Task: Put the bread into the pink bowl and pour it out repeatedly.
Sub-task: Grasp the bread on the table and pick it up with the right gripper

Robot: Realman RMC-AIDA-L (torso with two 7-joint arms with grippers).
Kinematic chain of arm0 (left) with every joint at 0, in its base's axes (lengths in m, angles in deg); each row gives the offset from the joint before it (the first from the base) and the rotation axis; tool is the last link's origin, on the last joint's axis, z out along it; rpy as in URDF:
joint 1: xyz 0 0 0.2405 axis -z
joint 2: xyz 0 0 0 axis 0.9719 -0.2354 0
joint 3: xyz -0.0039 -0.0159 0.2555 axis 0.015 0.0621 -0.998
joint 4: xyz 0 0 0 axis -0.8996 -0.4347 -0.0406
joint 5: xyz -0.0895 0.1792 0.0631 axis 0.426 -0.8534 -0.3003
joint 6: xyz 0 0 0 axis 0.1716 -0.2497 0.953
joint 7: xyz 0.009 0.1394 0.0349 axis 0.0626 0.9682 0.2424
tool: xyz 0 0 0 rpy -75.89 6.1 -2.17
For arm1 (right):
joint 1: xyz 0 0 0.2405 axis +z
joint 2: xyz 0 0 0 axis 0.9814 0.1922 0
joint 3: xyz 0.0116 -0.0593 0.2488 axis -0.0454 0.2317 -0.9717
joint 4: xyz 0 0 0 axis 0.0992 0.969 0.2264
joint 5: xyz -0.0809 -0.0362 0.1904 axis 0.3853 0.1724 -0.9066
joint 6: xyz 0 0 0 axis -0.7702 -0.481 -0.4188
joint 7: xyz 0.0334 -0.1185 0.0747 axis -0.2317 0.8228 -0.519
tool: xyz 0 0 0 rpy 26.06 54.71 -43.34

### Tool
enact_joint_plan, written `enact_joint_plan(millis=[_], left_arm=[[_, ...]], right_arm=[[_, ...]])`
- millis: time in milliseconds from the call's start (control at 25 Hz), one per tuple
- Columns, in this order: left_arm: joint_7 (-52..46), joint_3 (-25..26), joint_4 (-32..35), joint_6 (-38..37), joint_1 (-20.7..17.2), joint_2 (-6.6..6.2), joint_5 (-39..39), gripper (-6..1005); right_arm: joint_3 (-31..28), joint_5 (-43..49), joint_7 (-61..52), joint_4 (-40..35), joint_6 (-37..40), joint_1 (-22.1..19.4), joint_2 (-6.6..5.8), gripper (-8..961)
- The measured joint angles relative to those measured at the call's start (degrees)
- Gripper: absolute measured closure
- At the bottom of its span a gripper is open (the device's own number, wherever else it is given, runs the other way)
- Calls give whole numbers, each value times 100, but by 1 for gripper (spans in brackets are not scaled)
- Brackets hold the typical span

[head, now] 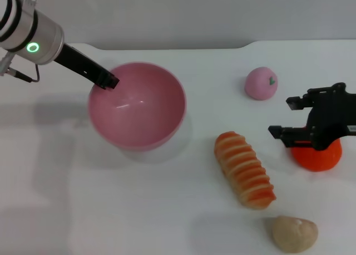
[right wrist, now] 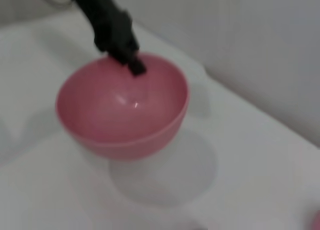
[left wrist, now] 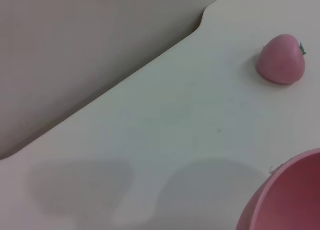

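Beige lump (head: pixel 294 233) wholly in frame; orange fruit (head: pixel 317 156) behind right pincer (head: pixel 289 116).

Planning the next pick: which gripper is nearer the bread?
Right. The right gripper hovers just beside the bread, over the orange fruit; the left gripper is at the pink bowl's rim.

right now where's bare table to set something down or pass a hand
Bare table lies in front of the pink bowl, which the left pincer holds by the rim, and between bowl and bread. It is crowded around the right pincer: pink ball, orange fruit, beige lump.
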State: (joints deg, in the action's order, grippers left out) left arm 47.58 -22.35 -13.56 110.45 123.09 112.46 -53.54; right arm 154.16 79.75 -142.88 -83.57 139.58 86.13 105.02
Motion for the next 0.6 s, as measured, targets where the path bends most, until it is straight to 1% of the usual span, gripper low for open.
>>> enact_joint_plan(millis=[160,360,480,600], left_arm=[[24,-41,-3,10,3,38,2,903],[101,-37,-14,15,-48,109,5,903],[149,-45,-25,11,-108,128,4,903],[189,-47,-35,-11,-192,147,11,902]], right_arm=[[391,932,-610,-258,576,536,1,349],[827,1368,-998,-150,992,1138,3,228],[1130,1640,-1182,76,955,1369,14,228],[1419,1822,-1307,412,715,1486,22,227]])
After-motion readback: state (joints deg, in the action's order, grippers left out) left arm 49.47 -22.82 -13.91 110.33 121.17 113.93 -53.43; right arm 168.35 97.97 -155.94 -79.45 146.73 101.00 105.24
